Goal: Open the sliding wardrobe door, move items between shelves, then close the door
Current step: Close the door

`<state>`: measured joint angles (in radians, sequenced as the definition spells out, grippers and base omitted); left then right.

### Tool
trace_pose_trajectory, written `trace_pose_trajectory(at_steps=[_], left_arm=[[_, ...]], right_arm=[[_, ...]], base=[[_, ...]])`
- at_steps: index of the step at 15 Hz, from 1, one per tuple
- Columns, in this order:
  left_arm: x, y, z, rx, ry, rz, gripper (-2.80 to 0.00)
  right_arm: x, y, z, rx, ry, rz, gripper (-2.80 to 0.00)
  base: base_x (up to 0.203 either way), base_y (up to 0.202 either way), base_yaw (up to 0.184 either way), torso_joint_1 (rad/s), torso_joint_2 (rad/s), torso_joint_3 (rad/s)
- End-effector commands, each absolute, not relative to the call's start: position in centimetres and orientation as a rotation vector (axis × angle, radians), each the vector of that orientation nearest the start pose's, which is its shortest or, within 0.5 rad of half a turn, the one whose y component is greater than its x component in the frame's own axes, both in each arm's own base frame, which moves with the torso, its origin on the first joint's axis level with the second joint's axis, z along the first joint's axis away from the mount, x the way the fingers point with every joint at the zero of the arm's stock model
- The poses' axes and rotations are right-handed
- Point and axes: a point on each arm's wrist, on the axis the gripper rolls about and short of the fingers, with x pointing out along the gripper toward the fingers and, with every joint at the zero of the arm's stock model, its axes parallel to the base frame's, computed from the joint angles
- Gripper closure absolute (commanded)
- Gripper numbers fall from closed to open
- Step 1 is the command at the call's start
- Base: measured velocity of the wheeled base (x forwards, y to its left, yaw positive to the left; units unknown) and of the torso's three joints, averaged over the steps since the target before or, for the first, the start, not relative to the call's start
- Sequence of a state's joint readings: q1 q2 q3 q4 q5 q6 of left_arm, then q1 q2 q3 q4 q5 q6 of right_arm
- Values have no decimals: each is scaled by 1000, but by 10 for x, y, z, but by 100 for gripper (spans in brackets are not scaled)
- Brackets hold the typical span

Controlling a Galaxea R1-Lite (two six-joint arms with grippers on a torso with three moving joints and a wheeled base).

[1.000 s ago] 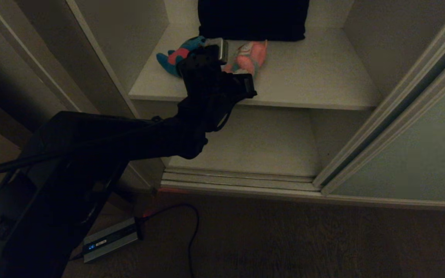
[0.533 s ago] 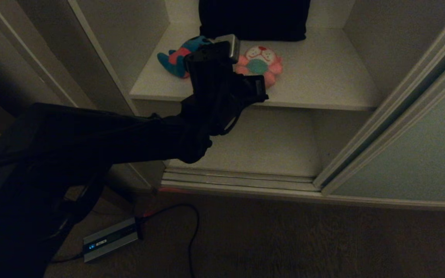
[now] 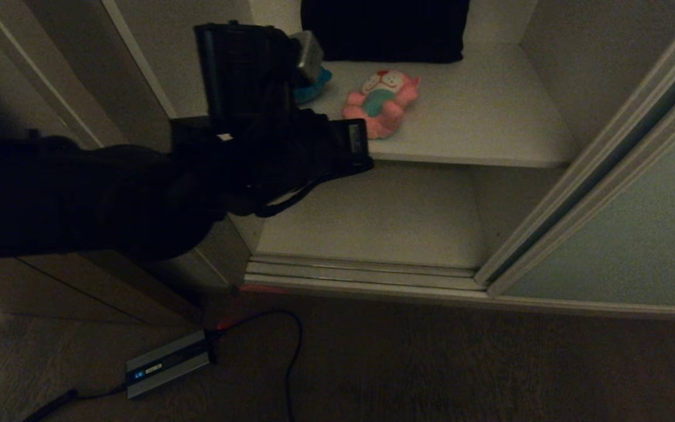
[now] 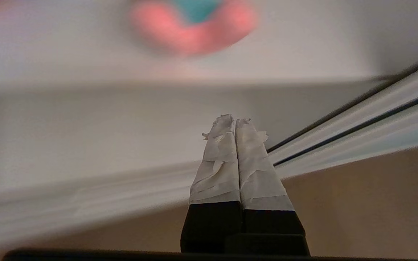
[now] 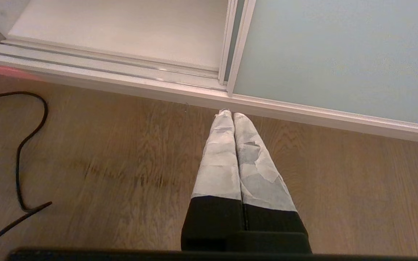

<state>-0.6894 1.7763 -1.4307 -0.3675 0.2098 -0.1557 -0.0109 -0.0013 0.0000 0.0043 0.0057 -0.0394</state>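
The sliding wardrobe door (image 3: pixel 624 234) stands slid to the right, leaving the shelves open. A pink plush toy (image 3: pixel 381 102) lies face up on the upper shelf (image 3: pixel 478 117); it shows as a blur (image 4: pixel 191 32) in the left wrist view. The teal-blue toy (image 3: pixel 316 87) is mostly hidden behind my left arm (image 3: pixel 255 135). Nothing lies on the lower shelf (image 3: pixel 384 217). My left gripper (image 4: pixel 235 121) is shut and empty, in front of the shelf's edge and below the pink toy. My right gripper (image 5: pixel 230 114) is shut and empty, hanging over the floor near the door (image 5: pixel 339 54).
A black cushion (image 3: pixel 384 29) leans at the back of the upper shelf. On the wooden floor lie a grey power box (image 3: pixel 167 363) and a black cable (image 5: pixel 31 119). The door track (image 3: pixel 367 272) runs along the wardrobe's foot.
My left arm has drawn back from the upper shelf and swung up and left, now covering the teal-blue toy. The pink toy has turned and now lies flat, apart from the gripper.
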Motion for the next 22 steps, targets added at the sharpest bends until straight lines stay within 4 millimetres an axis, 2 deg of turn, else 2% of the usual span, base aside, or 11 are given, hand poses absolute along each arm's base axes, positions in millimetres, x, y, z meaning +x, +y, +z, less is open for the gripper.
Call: trace_pose_trajectory(at_steps=[1,2,5,8,9,11,13,14,17,20,22], left_arm=[[212,-161,339,-177,-23,-412,0],[194,-141,336,-149,2,-379,0],[139,-74,304,-20,93,-233,0],[77,-19,287,27,110,-101,0],[51,-8,279,28,110,-71,0],[8,1,259,23,72,-27,0],[-28,2,222,28,32,-3,0],[-32,1,196,32,64,12,0],[-25,0,131,37,211,18,0],[-31,0,89,84,100,-15,0],[-27,0,78,74,28,-23,0]], right_arm=[[-22,0,74,-40,9,-4,0],[-23,0,74,-40,8,-4,0],[-23,0,74,-40,8,-4,0],[-23,0,74,-40,8,-4,0],[-23,0,74,-40,8,-5,0],[-23,0,74,-40,8,-4,0],[-22,0,74,-40,9,-4,0],[-23,0,74,-40,8,-4,0],[-23,0,74,-40,8,-4,0],[-23,0,74,-40,6,-4,0],[-23,0,74,-40,6,-4,0]], base=[[0,0,0,0,0,0],[0,0,0,0,0,0],[0,0,0,0,0,0],[0,0,0,0,0,0],[0,0,0,0,0,0],[0,0,0,0,0,0],[0,0,0,0,0,0],[0,0,0,0,0,0],[0,0,0,0,0,0],[0,0,0,0,0,0],[0,0,0,0,0,0]])
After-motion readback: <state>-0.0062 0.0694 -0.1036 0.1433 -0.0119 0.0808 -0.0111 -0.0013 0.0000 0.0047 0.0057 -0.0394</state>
